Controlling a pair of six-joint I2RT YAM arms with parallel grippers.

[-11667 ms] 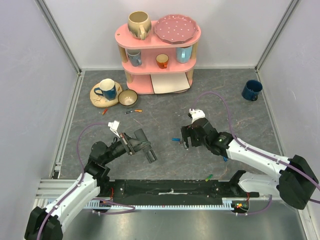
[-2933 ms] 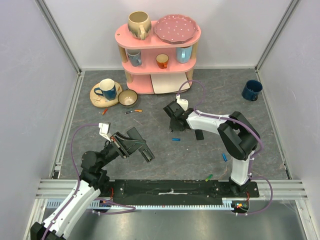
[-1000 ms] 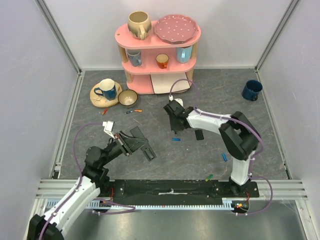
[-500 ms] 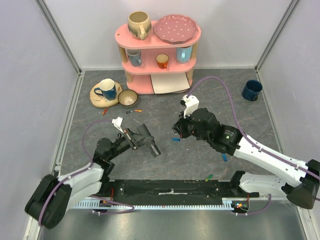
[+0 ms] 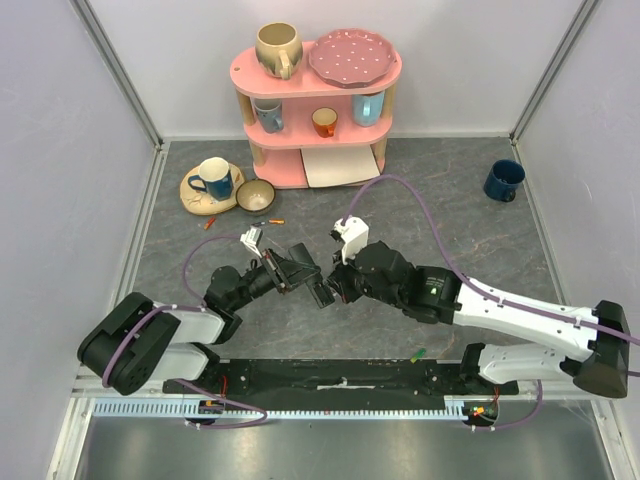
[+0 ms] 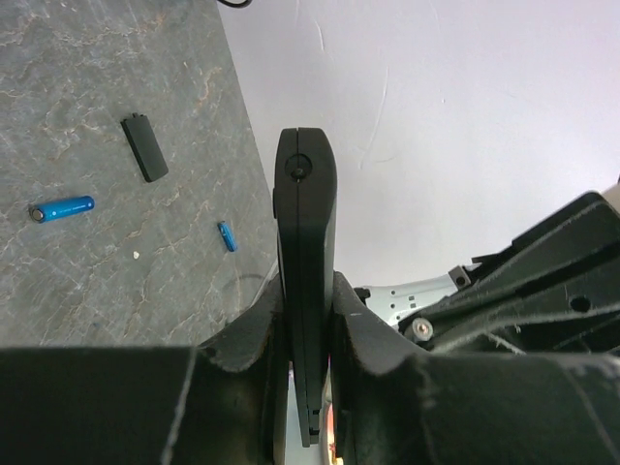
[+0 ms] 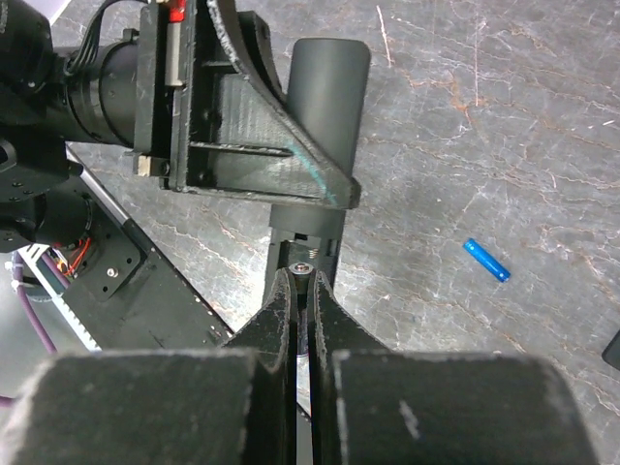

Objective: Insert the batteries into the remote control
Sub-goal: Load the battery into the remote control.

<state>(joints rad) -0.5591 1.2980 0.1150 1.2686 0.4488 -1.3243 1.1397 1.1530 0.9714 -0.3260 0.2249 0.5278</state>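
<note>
My left gripper (image 5: 300,268) (image 6: 305,291) is shut on the remote control (image 5: 322,294) (image 6: 305,223), a slim black bar held on edge above the table's middle. In the right wrist view the remote (image 7: 327,87) shows its open compartment end. My right gripper (image 5: 338,288) (image 7: 304,291) is shut, its tip right at that compartment. Loose batteries lie on the table: a blue one (image 7: 485,260) (image 6: 60,208), a smaller blue one (image 6: 226,236), orange ones (image 5: 266,222) and a green one (image 5: 417,353).
A black battery cover (image 6: 145,147) lies on the grey table. A pink shelf (image 5: 345,150) with mugs and a plate stands at the back. A plate (image 5: 195,195) bearing a mug and a bowl (image 5: 255,196) are at back left, a blue mug (image 5: 503,180) at back right.
Both arms have come together at the table's middle. The left gripper carried the remote rightward; the right gripper swung left and nearer, its tip now at the remote's end.
</note>
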